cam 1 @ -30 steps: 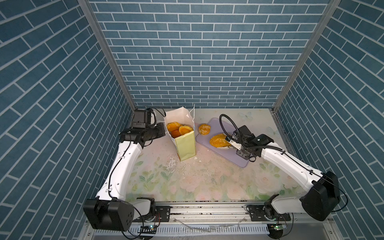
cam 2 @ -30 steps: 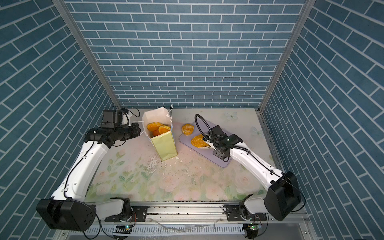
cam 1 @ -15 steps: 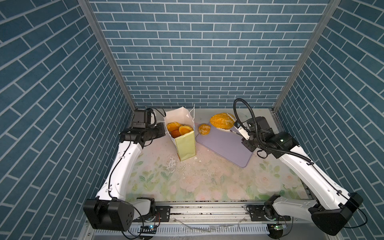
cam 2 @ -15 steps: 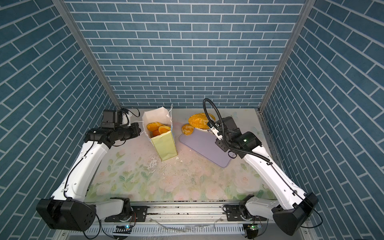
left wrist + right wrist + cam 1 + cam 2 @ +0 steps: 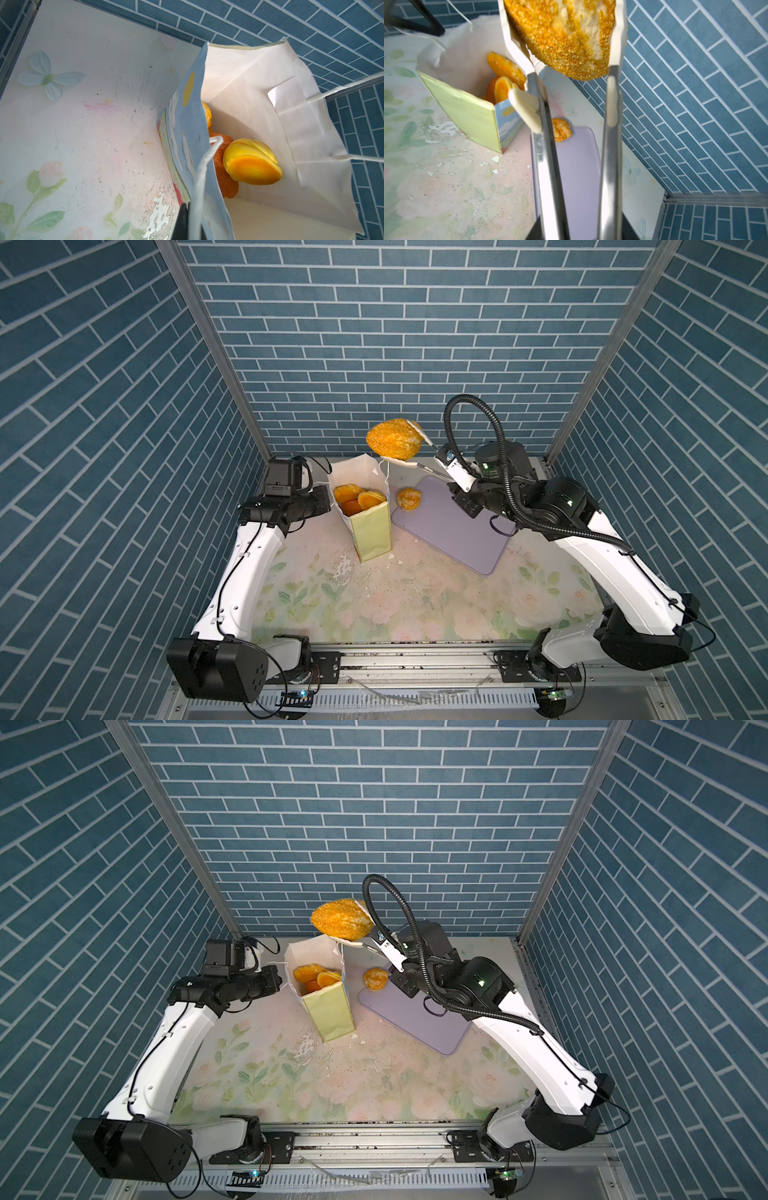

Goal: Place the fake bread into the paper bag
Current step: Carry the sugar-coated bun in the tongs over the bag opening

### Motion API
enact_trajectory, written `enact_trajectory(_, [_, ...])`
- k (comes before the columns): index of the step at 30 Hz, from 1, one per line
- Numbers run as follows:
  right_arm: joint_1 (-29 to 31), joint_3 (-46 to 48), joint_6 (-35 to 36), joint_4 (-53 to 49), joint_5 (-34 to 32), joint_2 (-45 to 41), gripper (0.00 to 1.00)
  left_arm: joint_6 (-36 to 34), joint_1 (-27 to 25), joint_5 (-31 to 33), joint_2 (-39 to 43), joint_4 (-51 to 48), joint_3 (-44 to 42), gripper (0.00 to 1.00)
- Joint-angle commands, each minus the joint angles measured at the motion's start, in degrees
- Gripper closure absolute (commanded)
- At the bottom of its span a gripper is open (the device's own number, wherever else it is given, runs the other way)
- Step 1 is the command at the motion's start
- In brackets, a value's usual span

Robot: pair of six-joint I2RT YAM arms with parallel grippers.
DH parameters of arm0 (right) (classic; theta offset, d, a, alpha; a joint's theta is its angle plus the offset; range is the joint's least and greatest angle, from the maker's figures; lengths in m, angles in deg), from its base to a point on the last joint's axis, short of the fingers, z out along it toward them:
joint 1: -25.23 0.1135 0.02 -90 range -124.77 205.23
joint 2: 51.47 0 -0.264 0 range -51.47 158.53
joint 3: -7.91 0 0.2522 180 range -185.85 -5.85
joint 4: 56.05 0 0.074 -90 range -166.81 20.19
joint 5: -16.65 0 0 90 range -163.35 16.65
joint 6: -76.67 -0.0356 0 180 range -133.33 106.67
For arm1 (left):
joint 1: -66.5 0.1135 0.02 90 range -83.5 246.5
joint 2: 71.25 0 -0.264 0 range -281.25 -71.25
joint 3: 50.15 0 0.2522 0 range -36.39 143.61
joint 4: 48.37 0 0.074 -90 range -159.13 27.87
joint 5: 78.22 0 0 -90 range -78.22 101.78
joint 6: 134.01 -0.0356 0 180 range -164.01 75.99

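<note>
One seeded loaf (image 5: 392, 441) is up in the air, folks, high off the table (image 5: 374, 605) and clamped between the long white-tipped fingers (image 5: 617, 31) of the right gripper (image 5: 409, 444). We see it in both top views, raised near the far corner of the paper bag (image 5: 372, 531) on the tray side. The right wrist view shows the crust (image 5: 560, 41) squeezed on both flanks.

Below it the paper bag stands upright with its mouth open and its yellow-green face towards us. Several pastries (image 5: 357, 499) sit inside, and the left wrist view gives us a pale yellow one (image 5: 251, 162) on top of a darker one.

At the bag's blue side the left gripper (image 5: 185, 220) has its jaws pressed together on the wall, where the white cord (image 5: 202, 172) runs down to them.

Out on the lavender tray (image 5: 453, 531), one knotted roll (image 5: 409, 498) rests on the corner nearest the bag. The tray lies flat just beside the bag, under the right arm.
</note>
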Motion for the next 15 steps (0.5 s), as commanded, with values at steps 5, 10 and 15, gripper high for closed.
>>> enact_trajectory(5, [6.86, -9.01, -5.94, -0.15, -1.4, 7.53, 0.91, -0.28, -0.19, -1.18, -0.27, 0.58, 1.36, 0.95])
enact_trajectory(10, [7.5, -14.09, -11.94, -3.32, 1.13, 12.33, 0.91, -0.46, -0.19, -1.09, 0.1, 0.37, 1.28, 0.95])
enact_trajectory(15, [7.48, -15.07, -15.91, -6.05, 3.3, 15.34, 0.91, -0.42, -0.13, -1.01, 0.76, 0.67, 0.58, 0.95])
